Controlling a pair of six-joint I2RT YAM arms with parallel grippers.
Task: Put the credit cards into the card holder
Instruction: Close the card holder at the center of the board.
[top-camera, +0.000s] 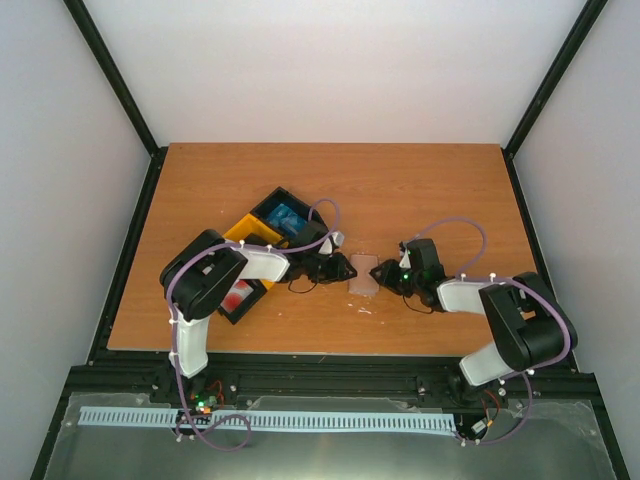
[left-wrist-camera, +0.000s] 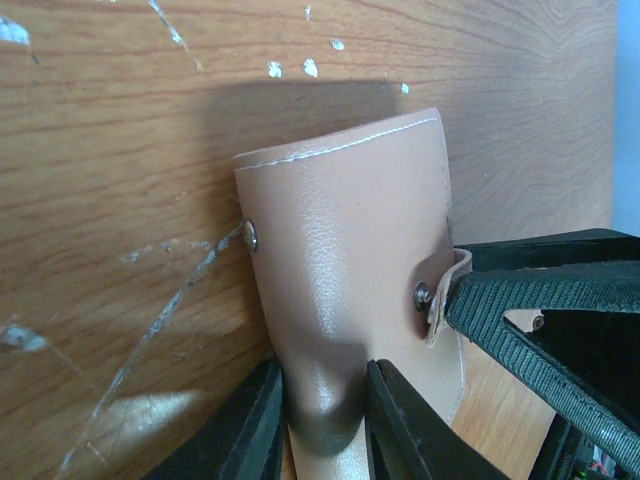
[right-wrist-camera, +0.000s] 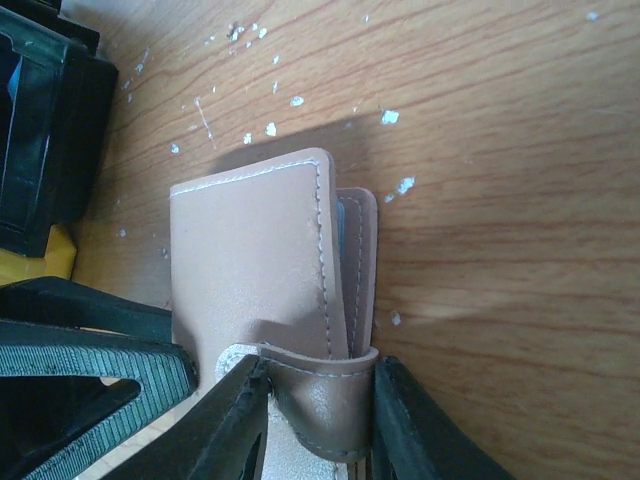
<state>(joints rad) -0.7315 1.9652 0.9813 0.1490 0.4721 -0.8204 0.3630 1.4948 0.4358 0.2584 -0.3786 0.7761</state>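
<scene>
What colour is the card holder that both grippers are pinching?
The card holder is a plain pinkish tan; the right wrist view shows it best.

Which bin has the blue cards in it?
The far black bin, beyond the yellow bin, holds the blue cards. The near black bin, beside the left arm, holds red-and-white cards.

- The card holder (top-camera: 362, 280) is pinkish-tan and leather-like, with pale stitching and a small metal stud (left-wrist-camera: 424, 294). It is folded and a little bowed near the counter's (top-camera: 420, 190) middle. The left fingers (left-wrist-camera: 245, 430) pinch it from 9 o'clock and the right fingers (right-wrist-camera: 235, 420) from 3 o'clock.
- A blue credit card (top-camera: 285, 218) lies in a black bin (top-camera: 262, 207) at 10 o'clock from it.
- A red-and-white credit card (top-camera: 238, 297) lies in a second black bin (top-camera: 232, 317) at 9 o'clock.
</scene>
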